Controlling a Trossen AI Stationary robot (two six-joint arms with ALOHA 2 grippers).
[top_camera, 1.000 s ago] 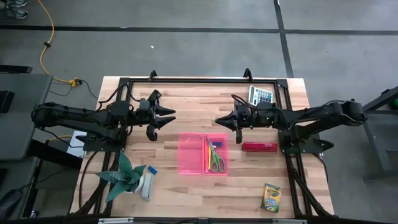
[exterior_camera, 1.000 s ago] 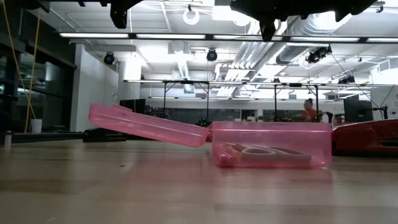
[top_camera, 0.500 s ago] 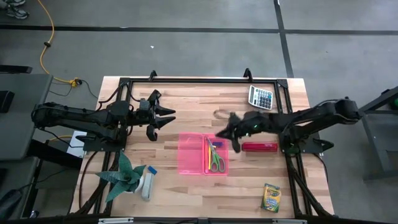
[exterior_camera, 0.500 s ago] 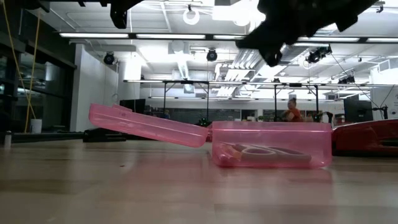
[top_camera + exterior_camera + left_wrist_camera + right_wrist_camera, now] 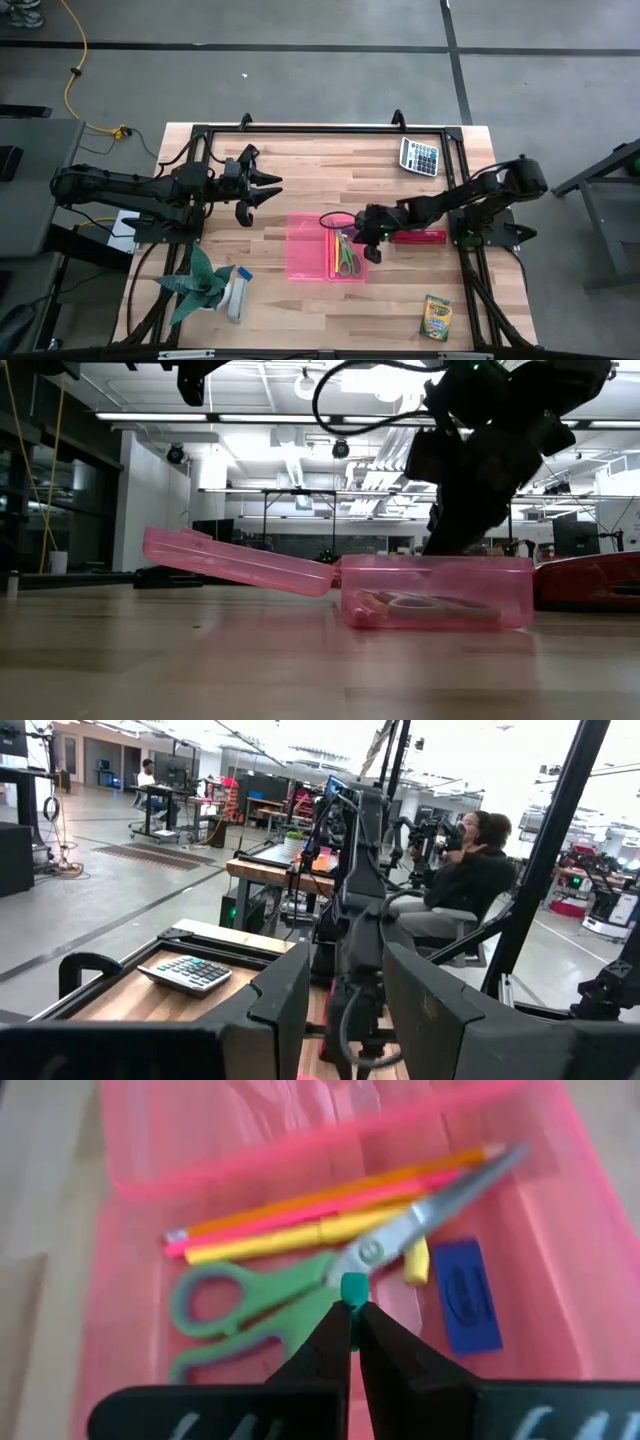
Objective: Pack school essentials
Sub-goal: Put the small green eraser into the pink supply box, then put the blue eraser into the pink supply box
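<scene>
The right end effector [image 5: 368, 243] hangs over the open pink case [image 5: 312, 247] in the middle of the table [image 5: 300, 305], above the compartment that holds the stationery. Its two fingers [image 5: 325, 1350] are pressed together on a small teal piece [image 5: 353, 1289], held at the very tips; it is perhaps a small eraser, but too little of it shows to be sure. In the right wrist view, inside the case, lie an orange pencil [image 5: 350, 1186], a red pencil [image 5: 310, 1221] just beside it, a yellow marker [image 5: 300, 1240], the green-handled scissors [image 5: 240, 1295] with their blades over the marker, and a blue eraser [image 5: 466, 1294] near the wall of the case. In the low view the case stands with its lid [image 5: 235, 560] open and tilted to the side.

The left end effector [image 5: 262, 190] waits above the table, well apart from the case, with its fingers partly open.

The crayon box [image 5: 436, 317] lies near the table's front edge on the right arm's side. A red case [image 5: 418, 236] lies just beside the right arm, and a calculator [image 5: 420, 155] is at the far corner.
</scene>
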